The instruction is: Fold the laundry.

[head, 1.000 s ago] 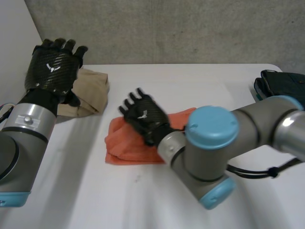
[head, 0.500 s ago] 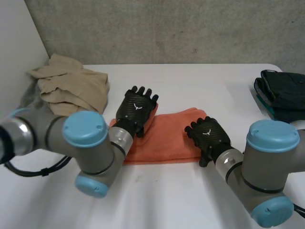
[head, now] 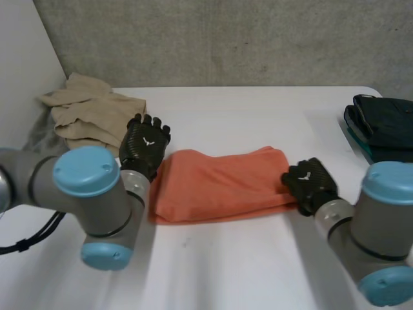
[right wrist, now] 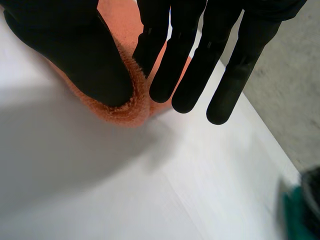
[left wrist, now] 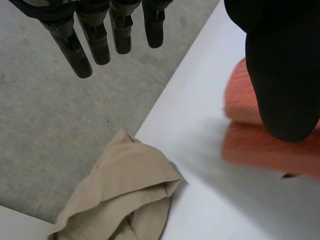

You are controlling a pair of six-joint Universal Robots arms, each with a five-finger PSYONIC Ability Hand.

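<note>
The folded orange terry towel (head: 219, 187) lies mid-frame on the white desk (head: 245, 271). The left hand (head: 145, 145) is in the air just beyond its left end, fingers (left wrist: 75, 55) straight and released; the right hand (head: 310, 184) pinches its right end between thumb and fingers (right wrist: 151, 42). A crumpled tan cloth (head: 97, 113) lies upper left.

A white bench (head: 226, 271) meets a grey concrete wall (head: 226, 39) at its far side; a pale wall (head: 19, 58) stands left.

You're working at what looks like a robotics lab bench — a plain white table (head: 213, 271) against a bare grey concrete wall (head: 226, 39), left arm (head: 87, 194) and right arm (head: 387, 213) reaching over it.
</note>
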